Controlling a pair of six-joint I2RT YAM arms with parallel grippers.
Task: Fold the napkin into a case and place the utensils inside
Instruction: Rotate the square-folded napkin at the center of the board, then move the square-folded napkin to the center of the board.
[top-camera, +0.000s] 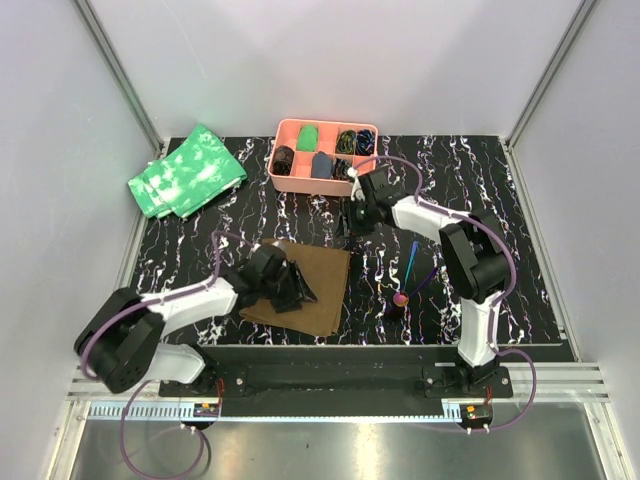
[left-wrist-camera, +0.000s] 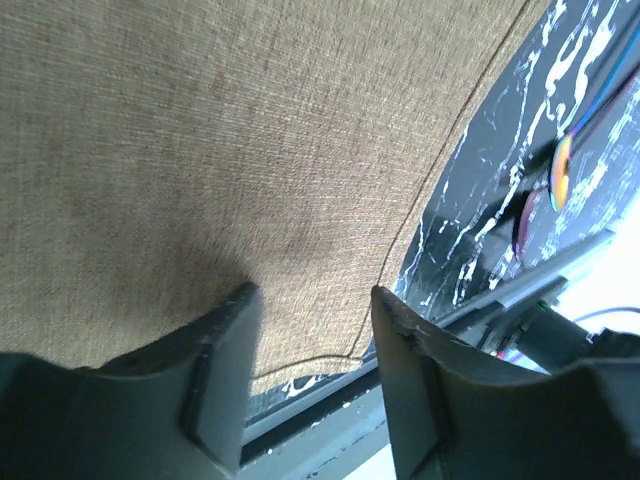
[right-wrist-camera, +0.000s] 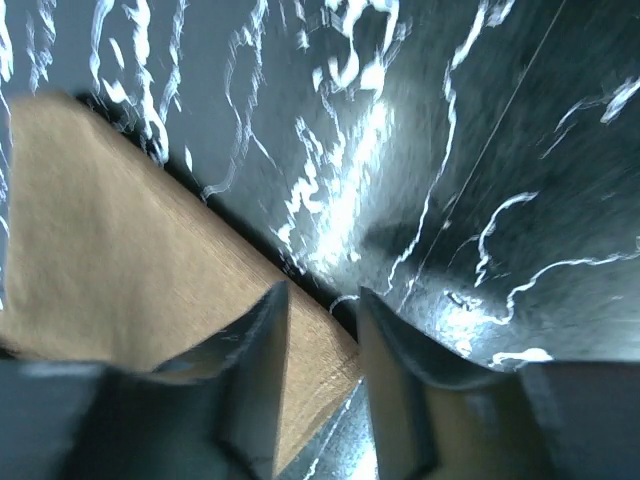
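The left gripper (left-wrist-camera: 310, 325) hangs low over the near part of a plain brown, square, woven cloth napkin (top-camera: 325, 280). Its jaws stand well apart with nothing between them but flat cloth, and one fingertip (left-wrist-camera: 235, 300) looks to press a shallow dimple into the weave. The right gripper (right-wrist-camera: 322, 335) is at the napkin's far right corner, jaws parted by a narrower gap and clamped on nothing. The corner lies right at that gap, but the blurred wrist view does not show whether a finger touches it.

The napkin lies folded over on the black, white-veined table (top-camera: 470, 170), in the near middle and turned slightly askew, with a thin hem line along its edge. A few slim plastic utensils (top-camera: 412, 262) with blue, purple and teal stems lie together to its right, well apart from it, one with a pink-red rounded end nearest the arms.

A pink plastic compartment tray (top-camera: 300, 186) sits at the far middle. It holds a green piece, a dark brown piece, a blue-grey piece and some dark loops, all too small to name. The right arm covers its near right corner. Folded green, white-mottled cloths (top-camera: 188, 172) lie at the far left.
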